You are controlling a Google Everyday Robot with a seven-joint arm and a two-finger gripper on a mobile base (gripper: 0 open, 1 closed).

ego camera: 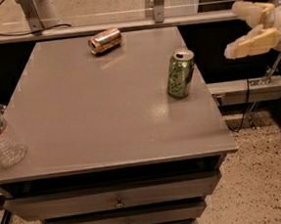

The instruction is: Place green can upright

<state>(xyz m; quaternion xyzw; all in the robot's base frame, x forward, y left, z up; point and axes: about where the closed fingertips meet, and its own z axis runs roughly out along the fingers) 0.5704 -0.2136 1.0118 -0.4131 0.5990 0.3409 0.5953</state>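
The green can (180,74) stands upright on the grey table (96,113), near the right edge. It is shiny green with pale markings and a silver top. My gripper (244,29) is at the upper right, off the table and to the right of the can, well apart from it. Its two pale fingers (252,44) are spread open and hold nothing.
An orange-copper can (105,40) lies on its side at the table's back. A clear plastic bottle (0,136) stands at the left front edge. Drawers (119,201) sit below the tabletop. A metal rail (123,24) runs behind the table. Speckled floor lies to the right.
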